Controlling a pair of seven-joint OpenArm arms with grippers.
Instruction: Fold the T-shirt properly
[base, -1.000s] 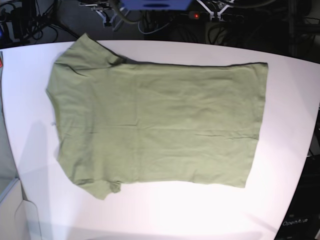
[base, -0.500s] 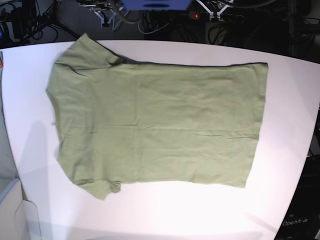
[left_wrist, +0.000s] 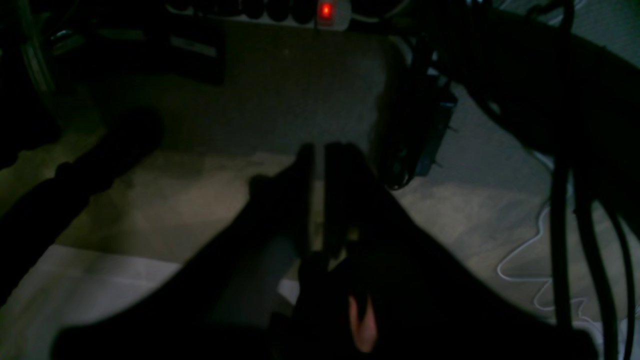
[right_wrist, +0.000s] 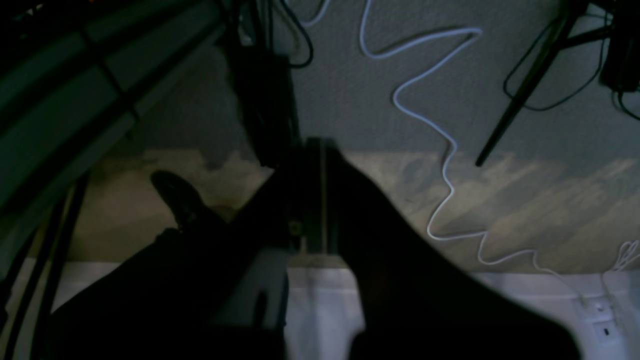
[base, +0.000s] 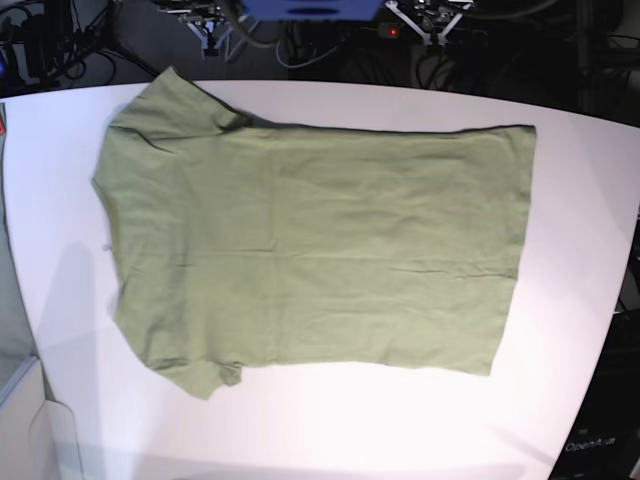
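We see the plain sage-green short-sleeved cotton T-shirt (base: 310, 245) lying spread flat on the white round-edged table (base: 560, 330), neck end toward the table's left edge and hem toward its right, one sleeve pointing to the table's far edge and the other to its near edge. No fold is in it yet, so we judge the task to be at its very start.

Neither arm is over the table. In the left wrist view our left gripper (left_wrist: 316, 165) hangs past the table's edge over the dim floor, its dark fingers drawn together with only a slit between them and nothing held. Our right gripper (right_wrist: 316, 150) is likewise off the table, fingers pressed close and empty.

Next, we judge, both arms must come in over the table, part their fingers and pinch the shirt along one long edge, probably at a sleeve and the matching hem corner.
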